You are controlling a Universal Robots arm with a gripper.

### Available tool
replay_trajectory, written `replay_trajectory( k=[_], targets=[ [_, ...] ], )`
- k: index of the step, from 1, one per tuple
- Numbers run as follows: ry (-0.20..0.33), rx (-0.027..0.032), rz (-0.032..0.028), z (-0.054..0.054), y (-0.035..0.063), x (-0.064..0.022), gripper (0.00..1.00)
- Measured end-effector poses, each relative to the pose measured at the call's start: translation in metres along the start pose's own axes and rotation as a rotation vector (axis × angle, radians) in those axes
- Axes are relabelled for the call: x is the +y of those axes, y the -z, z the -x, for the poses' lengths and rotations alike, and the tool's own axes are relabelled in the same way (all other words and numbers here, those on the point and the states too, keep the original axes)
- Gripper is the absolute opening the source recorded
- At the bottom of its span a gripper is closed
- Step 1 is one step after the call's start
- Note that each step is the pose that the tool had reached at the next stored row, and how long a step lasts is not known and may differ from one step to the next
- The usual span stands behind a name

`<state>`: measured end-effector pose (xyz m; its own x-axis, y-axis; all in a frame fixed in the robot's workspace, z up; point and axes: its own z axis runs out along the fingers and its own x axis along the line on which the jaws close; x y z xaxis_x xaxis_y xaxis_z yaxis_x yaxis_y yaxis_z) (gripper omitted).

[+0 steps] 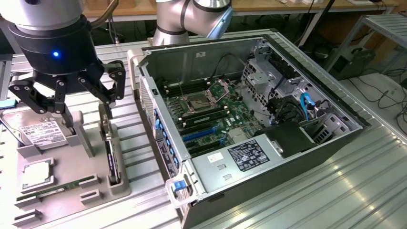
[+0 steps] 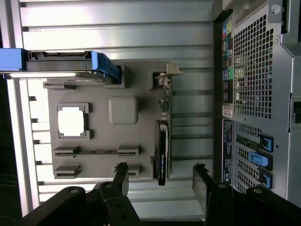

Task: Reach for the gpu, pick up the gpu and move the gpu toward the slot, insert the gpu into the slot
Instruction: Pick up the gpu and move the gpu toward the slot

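Fingers (image 2: 121, 181) spread wide over gpu (image 2: 162, 150) standing edgewise in tray (image 2: 141, 117)

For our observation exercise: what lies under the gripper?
Below the open gripper, the gpu stands on edge in the grey tray. Its bottom edge is hidden by the tray's holders.
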<state>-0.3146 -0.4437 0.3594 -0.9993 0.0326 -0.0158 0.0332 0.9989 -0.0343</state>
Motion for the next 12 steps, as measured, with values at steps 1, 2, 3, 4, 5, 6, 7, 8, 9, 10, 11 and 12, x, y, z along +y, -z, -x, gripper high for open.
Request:
replay_trajectory(
  k=[1, 2, 3, 4, 5, 6, 7, 8, 9, 10, 11, 12],
  targets=[
    [0.000, 0.0000, 0.0000, 0.0000, -0.0010, 0.0000, 0.66],
    [0.001, -0.0001, 0.0000, 0.0000, -0.0017, 0.0000, 0.66],
    [0.001, -0.0002, 0.0001, 0.0000, -0.0024, 0.0001, 0.66],
    [0.001, -0.0001, 0.0000, 0.0000, -0.0032, 0.0001, 0.66],
    [0.001, -0.0001, 0.0001, 0.0000, -0.0038, 0.0001, 0.66],
    [0.001, -0.0002, 0.0001, 0.0000, -0.0044, 0.0001, 0.66],
    [0.001, -0.0002, 0.0001, -0.0001, -0.0049, 0.0002, 0.66],
    [0.001, -0.0001, 0.0000, -0.0001, -0.0055, 0.0002, 0.66],
    [0.002, -0.0001, 0.0000, -0.0001, -0.0060, 0.0002, 0.66],
    [0.002, -0.0001, 0.0001, -0.0001, -0.0067, 0.0002, 0.66],
    [0.002, -0.0001, 0.0001, -0.0001, -0.0072, 0.0002, 0.66],
    [0.002, -0.0001, 0.0000, -0.0001, -0.0079, 0.0003, 0.66]
  ],
)
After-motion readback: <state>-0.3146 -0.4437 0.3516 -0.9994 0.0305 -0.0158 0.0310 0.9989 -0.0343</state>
